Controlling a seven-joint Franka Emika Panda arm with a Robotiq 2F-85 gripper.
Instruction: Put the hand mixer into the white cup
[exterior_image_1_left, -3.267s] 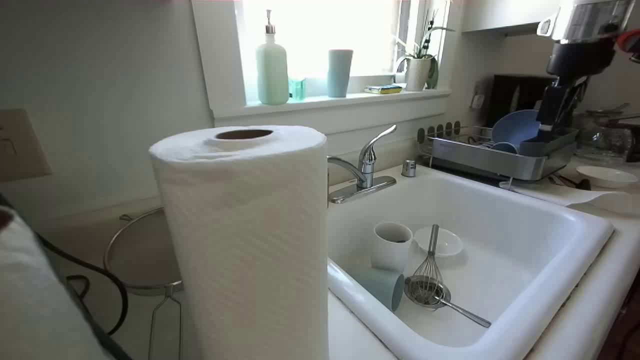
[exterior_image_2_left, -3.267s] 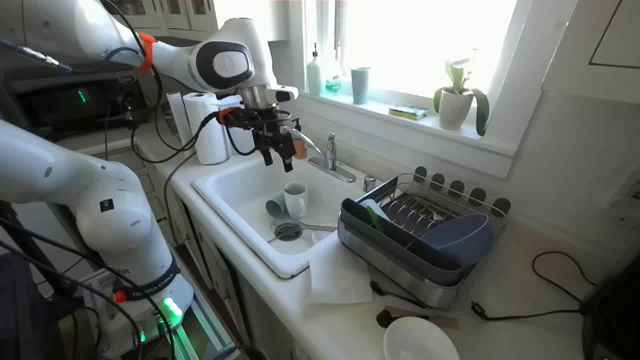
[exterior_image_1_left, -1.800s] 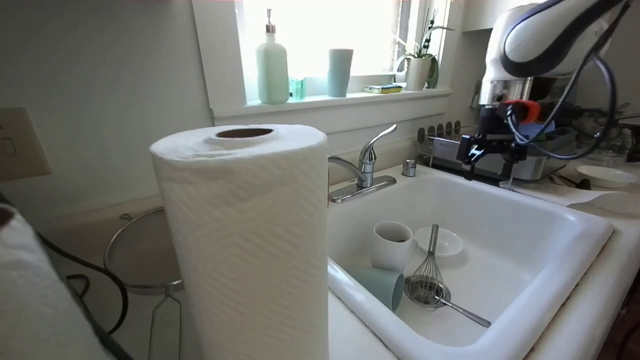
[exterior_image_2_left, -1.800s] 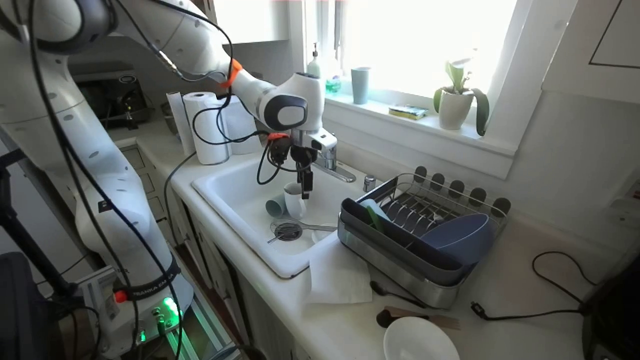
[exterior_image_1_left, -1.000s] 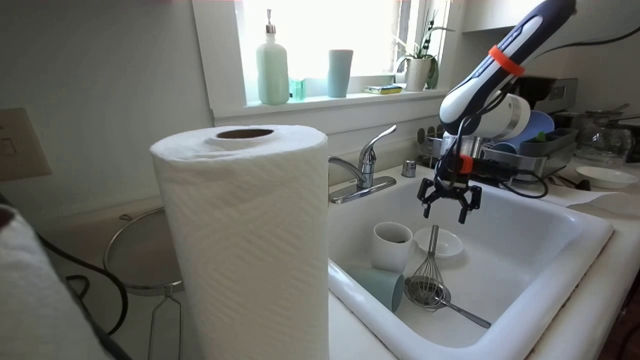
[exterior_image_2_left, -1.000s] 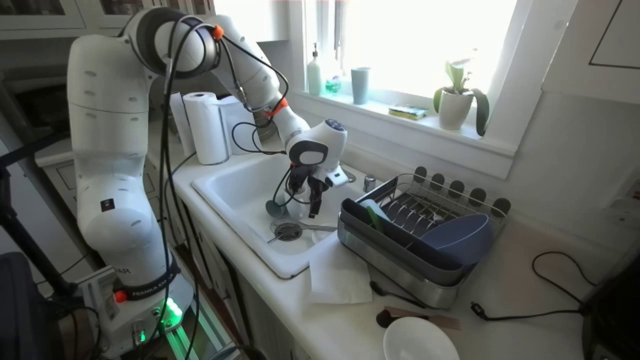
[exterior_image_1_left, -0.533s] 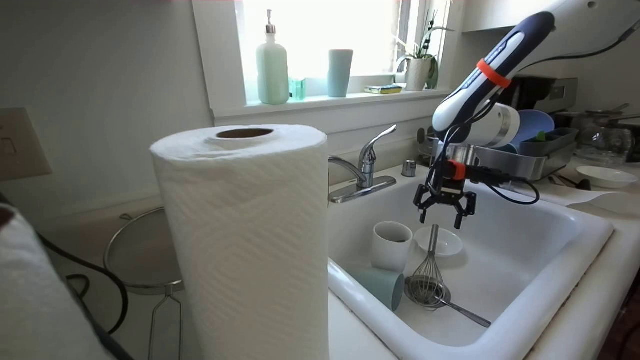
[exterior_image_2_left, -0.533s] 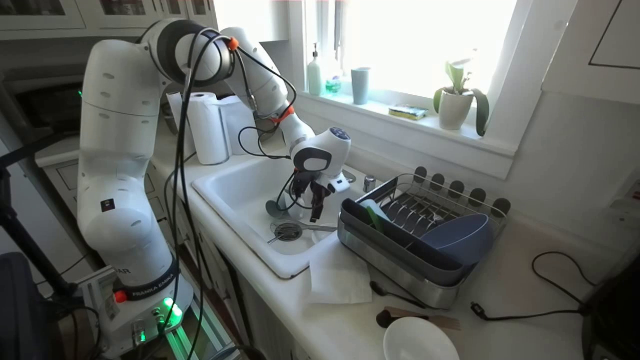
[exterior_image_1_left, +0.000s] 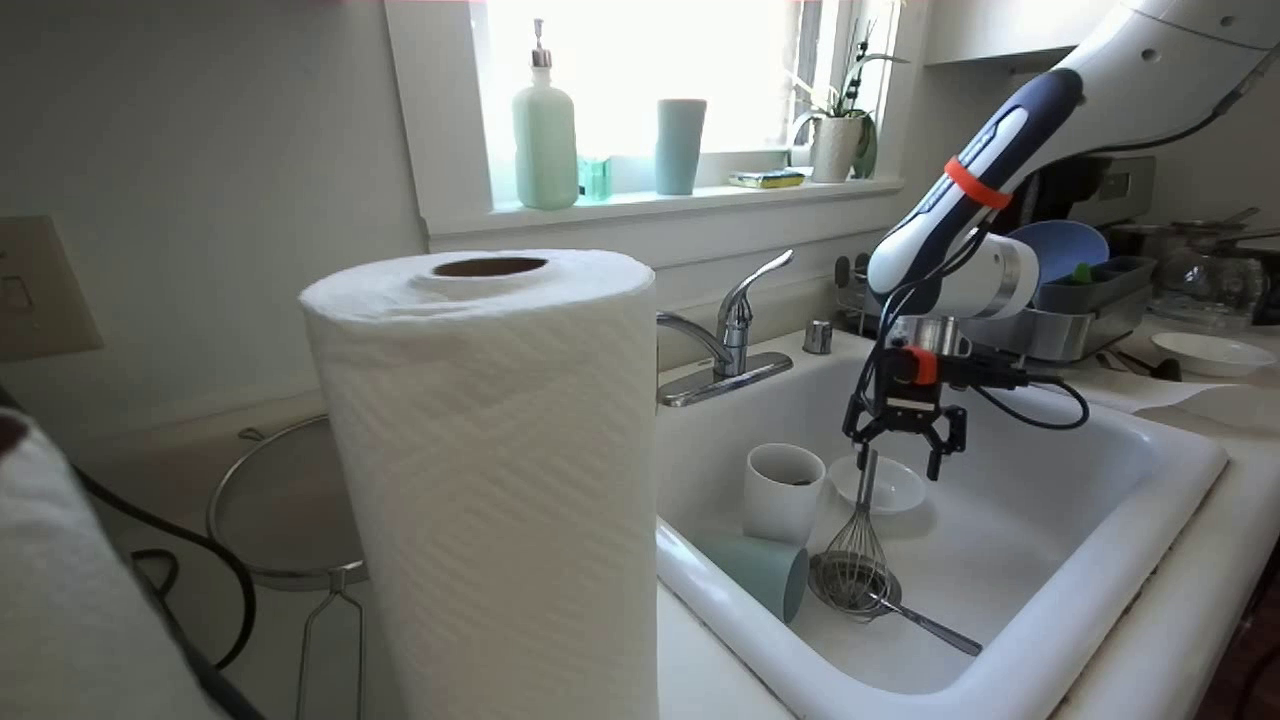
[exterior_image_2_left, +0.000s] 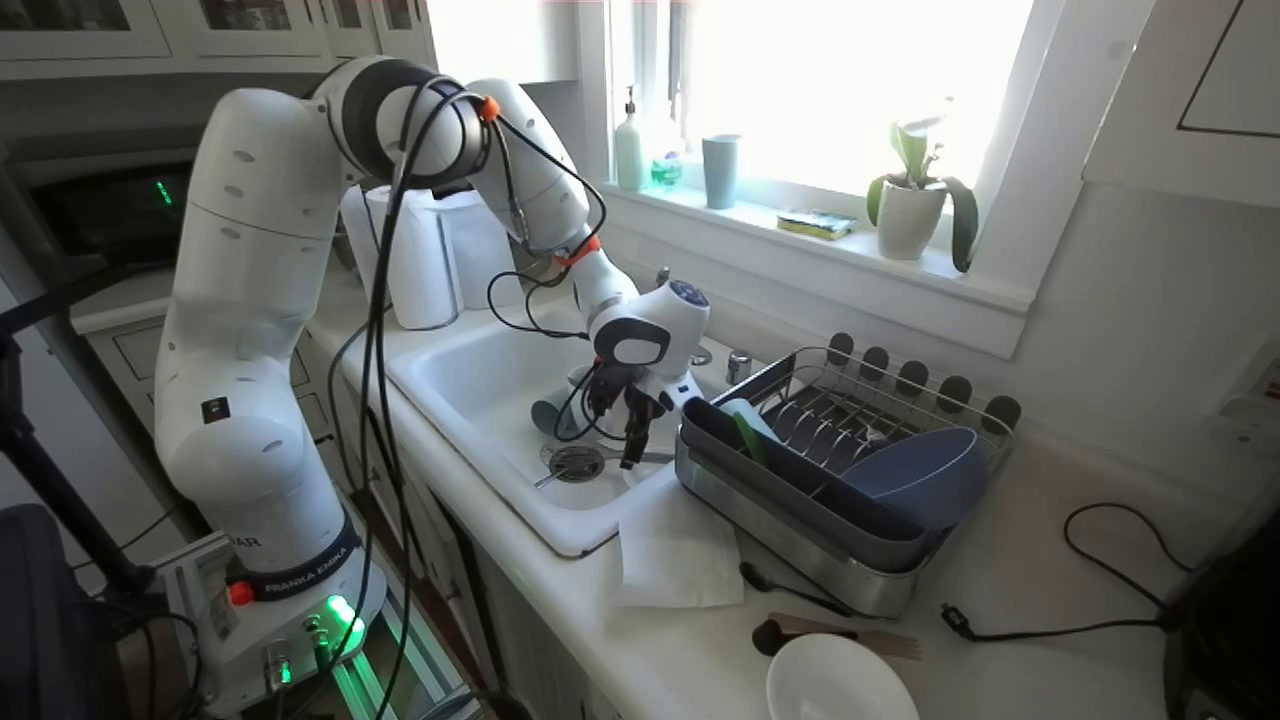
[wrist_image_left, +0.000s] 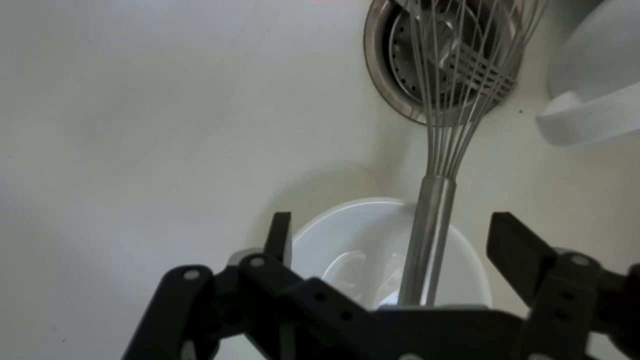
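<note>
The whisk (wrist_image_left: 438, 189) lies in the sink (exterior_image_1_left: 1050, 480), loops over the drain (wrist_image_left: 378, 72), handle above the dish (wrist_image_left: 360, 225). The gripper (wrist_image_left: 391, 230) is spread apart; in the wrist view the handle shows between its fingers. Going too low, it may hit the dish; in lifting, the loops may catch the fork (exterior_image_1_left: 935, 627) below. The cup (exterior_image_1_left: 783, 510) stands upright, something dark inside; the blue cup (exterior_image_1_left: 750, 568) lies on its side.

Tool (exterior_image_1_left: 898, 467) downward, fingers (wrist_image_left: 517, 255) wide apart.

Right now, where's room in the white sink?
In an exterior view, bare floor lies between the round white dish, silver metal fork and right sink wall. It's crowded around the silver wire whisk, white cup and pale blue cup. The black gripper hangs over the dish.
</note>
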